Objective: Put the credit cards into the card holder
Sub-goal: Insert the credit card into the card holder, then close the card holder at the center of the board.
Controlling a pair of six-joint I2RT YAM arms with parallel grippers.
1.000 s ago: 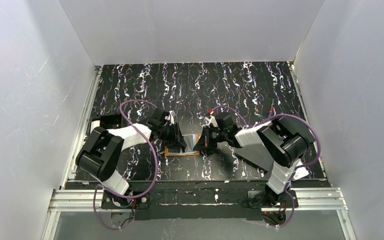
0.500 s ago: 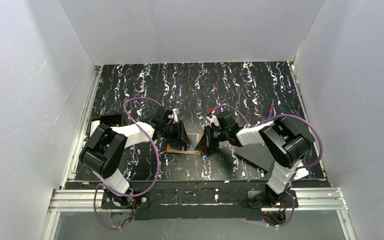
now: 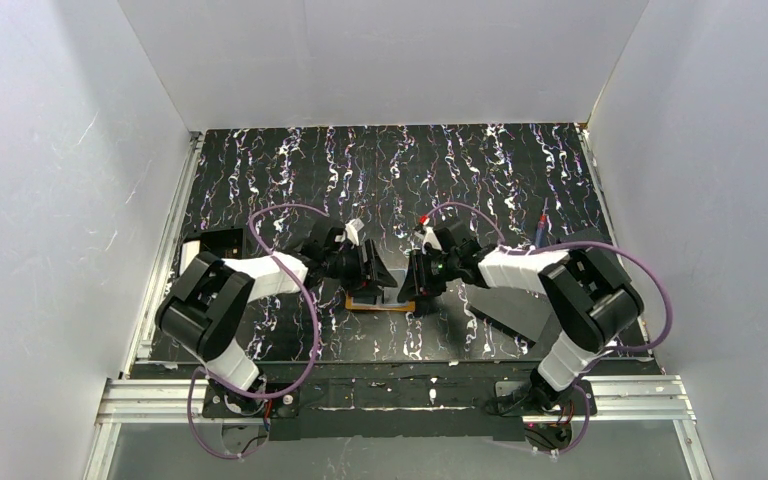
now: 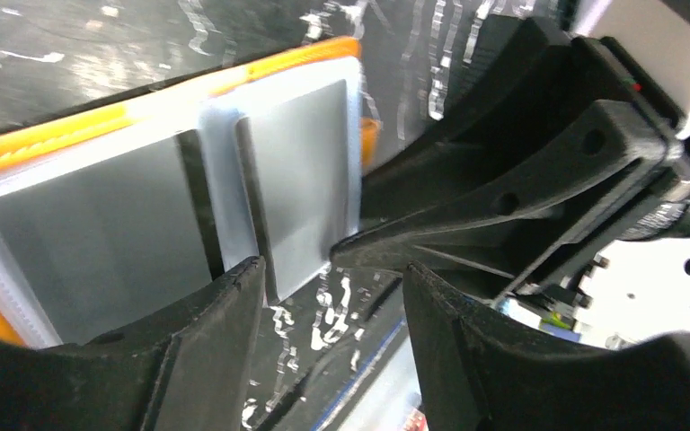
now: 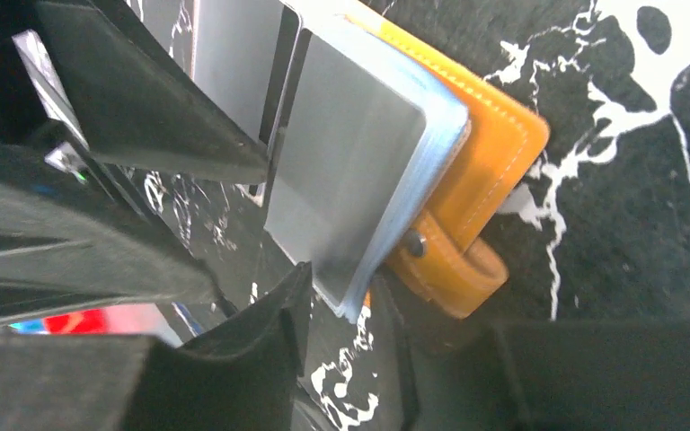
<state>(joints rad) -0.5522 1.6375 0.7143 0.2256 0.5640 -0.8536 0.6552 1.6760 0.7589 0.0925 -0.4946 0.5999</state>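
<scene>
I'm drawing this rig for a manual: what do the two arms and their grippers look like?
The left arm and right arm have white shells between bulky black joints, each trailing a looping purple cable. The left gripper and right gripper are matte black with wedge-shaped fingers.

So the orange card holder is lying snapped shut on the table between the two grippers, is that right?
Not quite. The card holder does lie on the table between the left gripper and the right gripper, but it is open, not snapped shut. The right wrist view shows its clear sleeves spread out and the snap tab unfastened.
</scene>
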